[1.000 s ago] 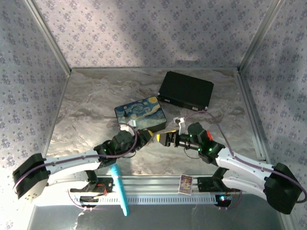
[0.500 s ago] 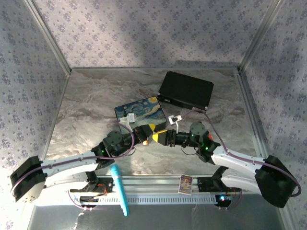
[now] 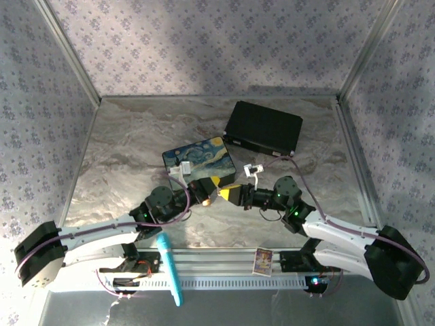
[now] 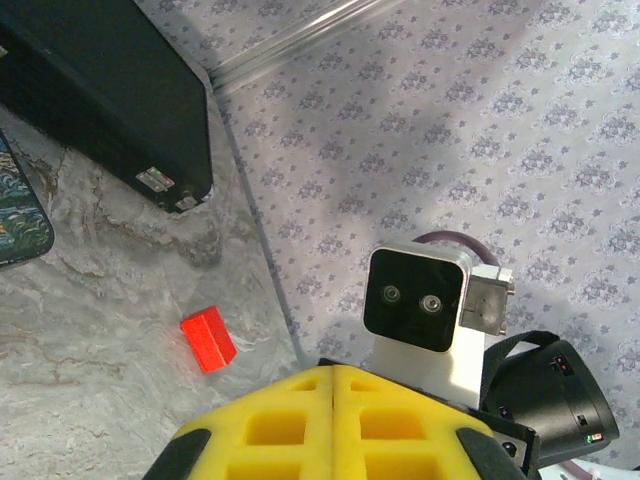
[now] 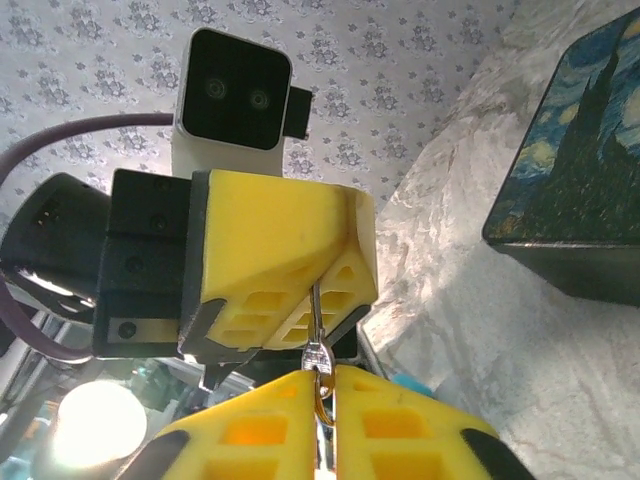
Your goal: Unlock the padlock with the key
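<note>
In the right wrist view the key, a thin silver piece with a ring at its head, spans the two grippers. Its blade runs up into the closed yellow fingers of my left gripper. Its head and ring are pinched between the fingers of my right gripper. From above, the left gripper and right gripper meet tip to tip just in front of the painted box. A small tan-brown thing shows beneath the tips; it is too small to tell whether it is the padlock. My left gripper is pressed shut.
A black case lies at the back right. A red block rests on the marble floor near the right wall. A teal pen and a small card lie on the rail by the arm bases.
My right gripper's jaws have closed onto the key's head. The left arm rose a second ago and has held still since.
</note>
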Controlling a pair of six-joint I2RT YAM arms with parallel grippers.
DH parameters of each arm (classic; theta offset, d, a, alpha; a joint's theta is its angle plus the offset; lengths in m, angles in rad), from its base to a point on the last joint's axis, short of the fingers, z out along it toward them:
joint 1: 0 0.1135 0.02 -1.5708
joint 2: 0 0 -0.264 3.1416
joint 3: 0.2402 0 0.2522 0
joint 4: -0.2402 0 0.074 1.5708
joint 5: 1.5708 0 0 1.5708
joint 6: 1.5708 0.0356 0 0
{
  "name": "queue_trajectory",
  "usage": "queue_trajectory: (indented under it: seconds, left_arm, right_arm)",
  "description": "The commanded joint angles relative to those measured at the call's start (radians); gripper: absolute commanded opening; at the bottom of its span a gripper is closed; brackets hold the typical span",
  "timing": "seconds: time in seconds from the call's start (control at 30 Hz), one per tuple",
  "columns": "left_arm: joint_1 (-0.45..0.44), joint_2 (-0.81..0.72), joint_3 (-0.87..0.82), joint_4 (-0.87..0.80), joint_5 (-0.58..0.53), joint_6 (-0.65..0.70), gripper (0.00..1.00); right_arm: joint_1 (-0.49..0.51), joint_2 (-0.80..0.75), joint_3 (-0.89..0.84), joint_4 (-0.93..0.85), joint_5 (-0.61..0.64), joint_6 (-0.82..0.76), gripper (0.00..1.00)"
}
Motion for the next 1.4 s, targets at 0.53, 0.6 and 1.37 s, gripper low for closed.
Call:
queue_trajectory:
  seconds: [0.53, 0.6, 1.37]
  left_arm:
    - [-0.038, 0.067, -0.005, 0.121, -0.016, -0.022, 0.0]
    - [-0.038, 0.063, -0.011, 0.128, -0.023, -0.022, 0.0]
    - [-0.041, 0.048, -0.013, 0.098, -0.044, -0.025, 0.0]
  right_arm:
    - [0.018, 0.048, 0.04, 0.029, 0.015, 0.0, 0.24]
    - [0.018, 0.042, 0.03, 0.038, 0.015, 0.007, 0.21]
    - [0.007, -0.022, -0.026, 0.038, 0.046, 0.013, 0.03]
